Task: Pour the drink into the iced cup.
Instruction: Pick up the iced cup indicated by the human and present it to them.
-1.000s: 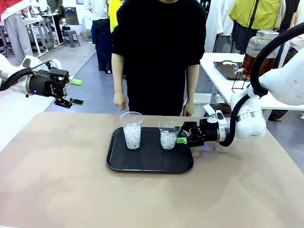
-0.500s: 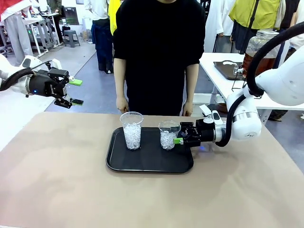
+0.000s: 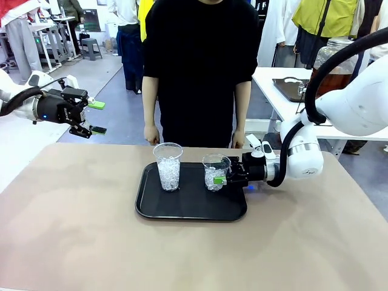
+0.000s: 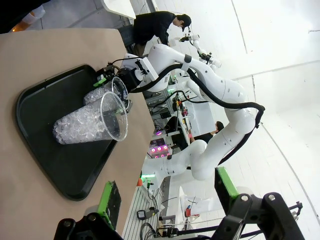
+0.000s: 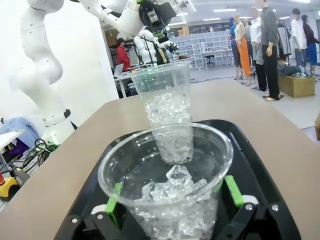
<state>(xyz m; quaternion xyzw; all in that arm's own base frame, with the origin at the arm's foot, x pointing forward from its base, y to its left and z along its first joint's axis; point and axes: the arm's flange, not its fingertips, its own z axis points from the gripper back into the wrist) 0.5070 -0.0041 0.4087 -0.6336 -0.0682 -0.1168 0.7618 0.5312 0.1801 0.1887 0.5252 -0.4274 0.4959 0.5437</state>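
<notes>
On the black tray (image 3: pixel 145 209) stand two clear plastic cups with ice: a taller one (image 3: pixel 168 167) on the left and a shorter one (image 3: pixel 215 171) on the right. My right gripper (image 3: pixel 222 179) is open, low over the tray's right edge. Its green pads (image 5: pixel 232 190) flank the shorter iced cup (image 5: pixel 167 175) close to its walls. The taller cup (image 5: pixel 165 100) stands to the left of it. My left gripper (image 3: pixel 94 116) hangs open and empty in the air off the table's left side. The amber drink shows in the glass dispenser jar (image 3: pixel 333 76) on a side table at the back right, partly hidden by my right arm's cable.
A person in black stands at the far edge, with a hand (image 3: pixel 151 133) near the table on one side and the other hand (image 3: pixel 237 139) on the other side. The left wrist view shows the tray (image 4: pixel 60 165) and both cups. The brown tabletop (image 3: pixel 73 230) is bare around the tray.
My right gripper has slid left along the tray, so that its fingers now flank the shorter iced cup. The left arm has not moved.
</notes>
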